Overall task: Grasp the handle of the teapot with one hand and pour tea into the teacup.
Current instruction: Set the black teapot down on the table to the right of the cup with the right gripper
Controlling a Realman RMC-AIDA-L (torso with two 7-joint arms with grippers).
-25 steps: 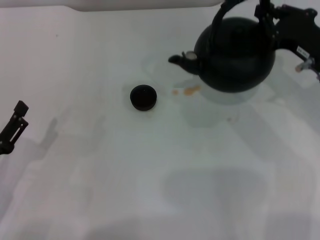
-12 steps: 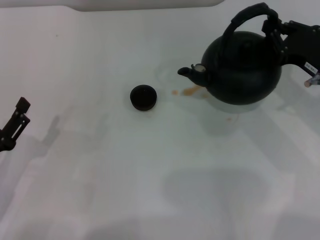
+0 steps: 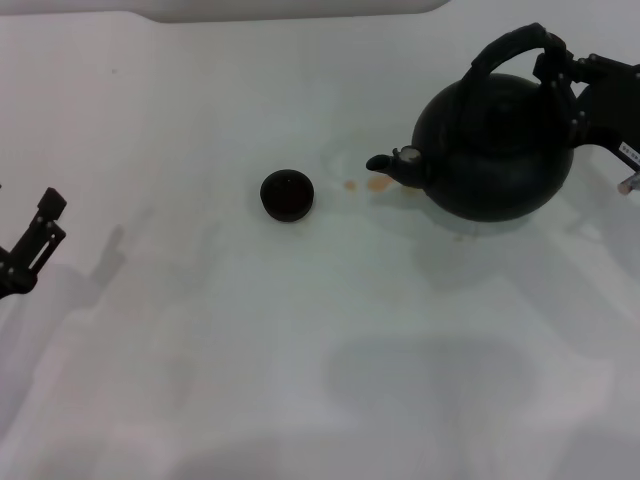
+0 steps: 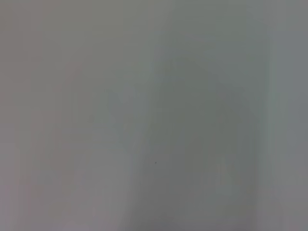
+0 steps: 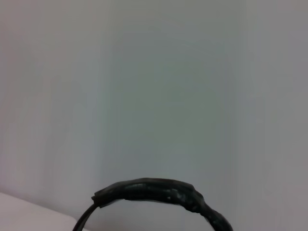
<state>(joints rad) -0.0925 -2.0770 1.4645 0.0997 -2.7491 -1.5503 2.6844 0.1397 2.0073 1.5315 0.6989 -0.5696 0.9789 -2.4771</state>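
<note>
teapot: teapot (image 3: 497,148) is held just above the table's far right in the head view, upright, spout pointing toward the robot's left at the teacup.
handle: handle (image 3: 512,47) arches over the pot's top; right wrist view shows its wrapped arc (image 5: 154,190) against plain white.
right gripper: right gripper (image 3: 562,72) is at the handle's right end, clamped on it.
teacup: teacup (image 3: 287,195) stands near table centre, well apart from the spout tip.
stains: 2 small orange-brown spots (image 3: 377,184) on the table (image 3: 300,350), between cup and pot, just under the spout.
left gripper: left gripper (image 3: 30,250) is parked at the left edge, holding nothing; its fingers are apart.
</note>
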